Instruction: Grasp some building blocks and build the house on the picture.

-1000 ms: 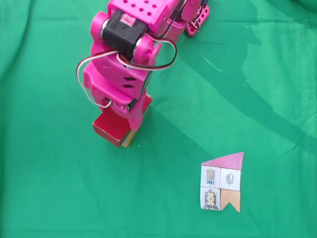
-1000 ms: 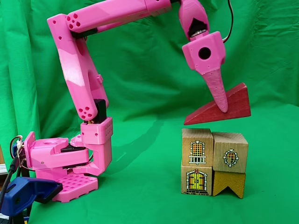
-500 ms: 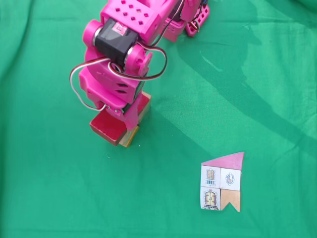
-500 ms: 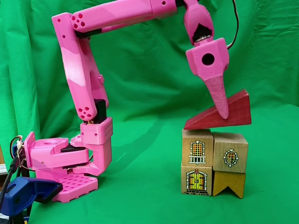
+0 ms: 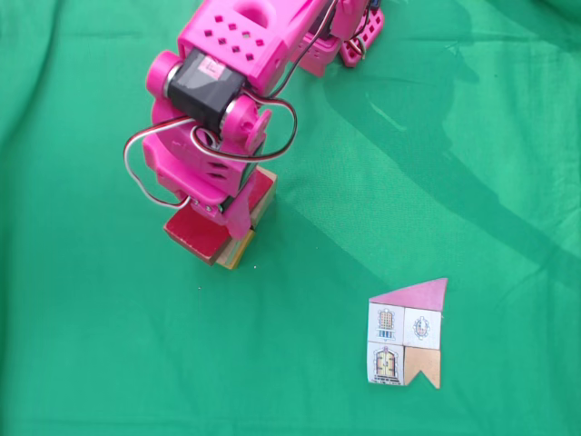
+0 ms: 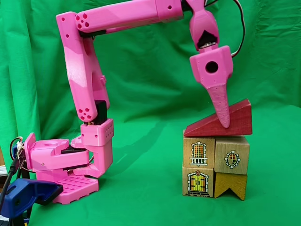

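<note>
Three printed tan wooden blocks point(image 6: 214, 162) and a plain mustard-yellow notched one stand two-by-two on wrinkled green cloth point(image 5: 472, 136), topped by a dark-red wedge roof point(image 6: 221, 123) pinched in the glossy pink claw point(image 6: 224, 123), whose far finger is hidden, while the flat paper picture point(image 5: 408, 334) lies right.

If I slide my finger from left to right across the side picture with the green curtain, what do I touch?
Blue clamp → pink arm base → window block → round-window block.
</note>
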`<move>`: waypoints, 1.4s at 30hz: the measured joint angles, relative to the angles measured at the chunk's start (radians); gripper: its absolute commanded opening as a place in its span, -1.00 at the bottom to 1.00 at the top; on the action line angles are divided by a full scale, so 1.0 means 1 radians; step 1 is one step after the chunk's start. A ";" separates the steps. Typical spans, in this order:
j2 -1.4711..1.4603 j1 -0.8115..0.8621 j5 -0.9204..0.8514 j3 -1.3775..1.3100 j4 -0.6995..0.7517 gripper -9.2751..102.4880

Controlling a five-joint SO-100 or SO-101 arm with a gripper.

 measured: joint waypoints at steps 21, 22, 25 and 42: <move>0.000 0.000 -0.114 0.000 0.002 -0.45; 0.000 0.000 -0.114 0.000 0.002 -0.45; 0.000 0.000 -0.114 0.000 0.002 -0.45; 0.000 0.000 -0.114 0.000 0.002 -0.45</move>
